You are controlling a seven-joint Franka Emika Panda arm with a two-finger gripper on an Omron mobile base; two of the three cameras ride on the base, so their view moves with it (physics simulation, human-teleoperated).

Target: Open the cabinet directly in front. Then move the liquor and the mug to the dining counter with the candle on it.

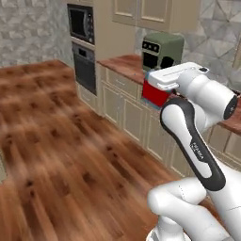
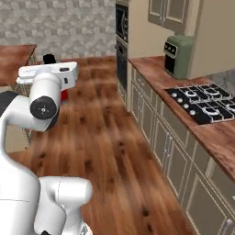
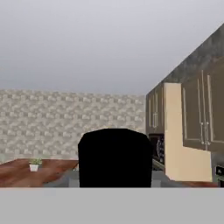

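My gripper [image 1: 162, 85] is shut on the liquor [image 1: 154, 94], a squarish bottle with a red body and blue shoulders, held up above the floor beside the lower cabinets. From the right base view its black cap [image 2: 49, 58] sticks up behind the white hand, with a bit of red body [image 2: 64, 95] below. That cap [image 3: 116, 155] fills the middle of the hand view. A reddish-brown wood counter [image 2: 13, 57] lies at the far left; I cannot tell if it is the dining counter. Beige wall cabinets [image 1: 141, 12] hang with doors shut. The mug and the candle are out of view.
A green coffee machine [image 1: 162, 49] stands on the wood counter along the right wall, next to a black stove [image 2: 202, 103]. An oven and microwave column [image 1: 81, 42] stands further on. A small potted plant [image 3: 34, 165] sits on the distant counter. Wood floor [image 1: 56, 141] stretches to the left.
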